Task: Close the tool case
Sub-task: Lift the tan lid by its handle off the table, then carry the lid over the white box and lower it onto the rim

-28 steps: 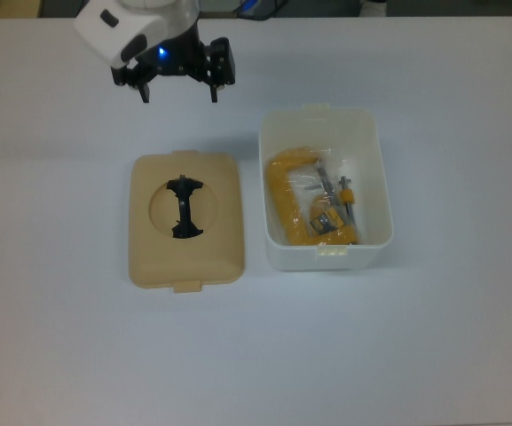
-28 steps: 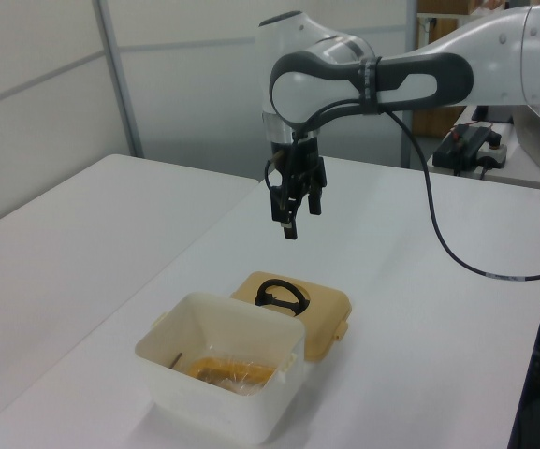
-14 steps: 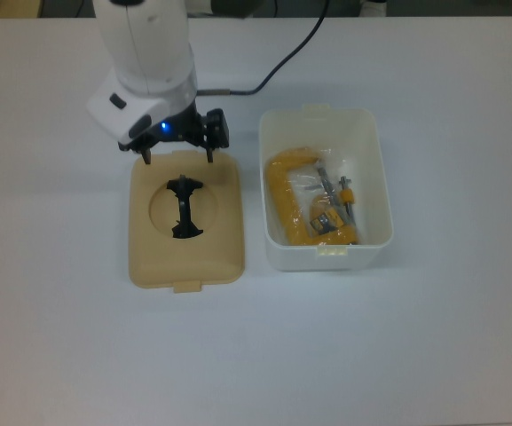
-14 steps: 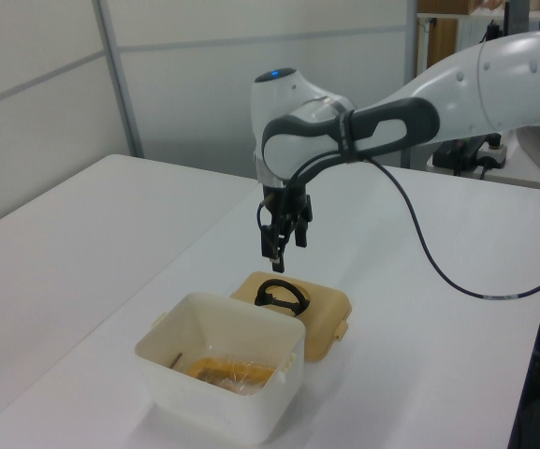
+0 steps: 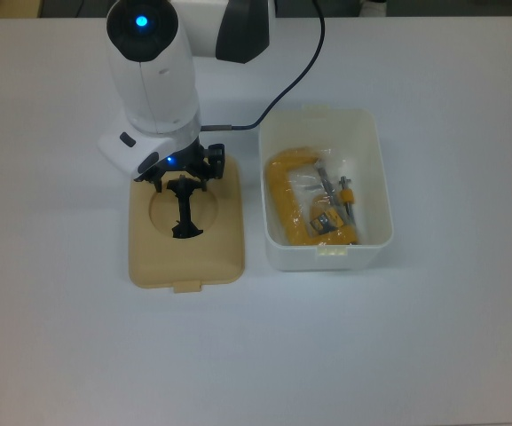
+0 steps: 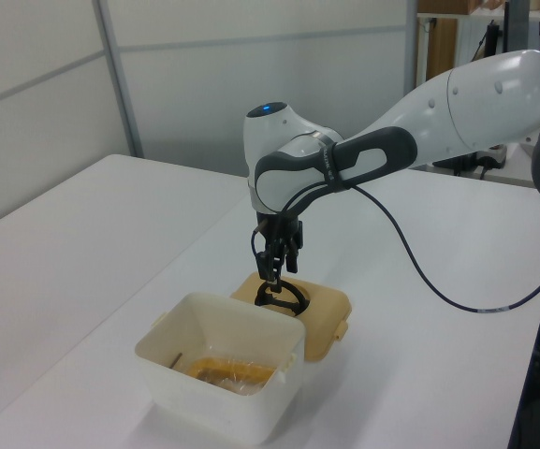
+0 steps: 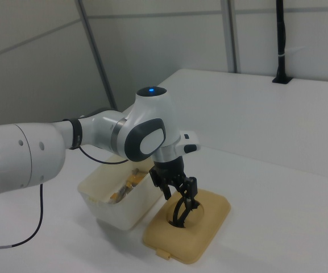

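the white tool case (image 5: 375, 191) stands open on the table (image 5: 415, 337), holding a yellow tool (image 5: 291, 200) in clear wrapping. its tan lid (image 5: 216, 253) lies flat on the table just beside the case, on the top view's left, apart from it by a narrow gap. the lid's black handle (image 5: 185, 213) stands upright across a round recess (image 5: 162, 217) in the middle of the lid. the jaws (image 5: 181, 175) hang directly over the end of the handle nearer the top view's upper edge, pointing straight down, spread wide with one finger (image 5: 157, 185) to either side of the handle end; whether a finger touches the handle cannot be told. in the right view the jaws (image 7: 184, 192) sit low at the handle's top (image 7: 182, 206), just above the recess. in the left view the jaws (image 6: 274, 273) meet the top of the handle loop (image 6: 284, 296), behind the case (image 6: 223, 369). a black cable (image 5: 295, 67) runs from the arm across the table.
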Available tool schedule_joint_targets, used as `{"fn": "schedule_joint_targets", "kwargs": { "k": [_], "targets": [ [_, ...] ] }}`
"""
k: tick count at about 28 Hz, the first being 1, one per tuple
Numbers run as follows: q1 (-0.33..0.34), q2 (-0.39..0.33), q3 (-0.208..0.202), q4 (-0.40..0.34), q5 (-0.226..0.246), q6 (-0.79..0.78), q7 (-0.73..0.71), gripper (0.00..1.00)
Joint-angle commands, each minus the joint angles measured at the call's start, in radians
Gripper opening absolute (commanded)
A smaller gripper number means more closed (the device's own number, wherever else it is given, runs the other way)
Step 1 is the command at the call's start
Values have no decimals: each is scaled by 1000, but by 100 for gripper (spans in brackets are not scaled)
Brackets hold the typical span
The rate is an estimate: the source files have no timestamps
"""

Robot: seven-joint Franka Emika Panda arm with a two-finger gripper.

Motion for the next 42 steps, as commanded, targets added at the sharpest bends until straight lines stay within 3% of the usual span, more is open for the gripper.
{"fn": "schedule_joint_targets", "kwargs": {
  "k": [1,10,23,28,42],
  "targets": [
    [11,7,-7,-9,-15,21,-2,31],
    [13,25,-3,-12,-17,69,-2,0],
    [8,13,-3,-5,-17,78,-17,0],
    [-15,-74,-12,-3,-15,51,-67,0],
    [-84,-223,-12,55,-9,-127,-95,0]
  ]
}}
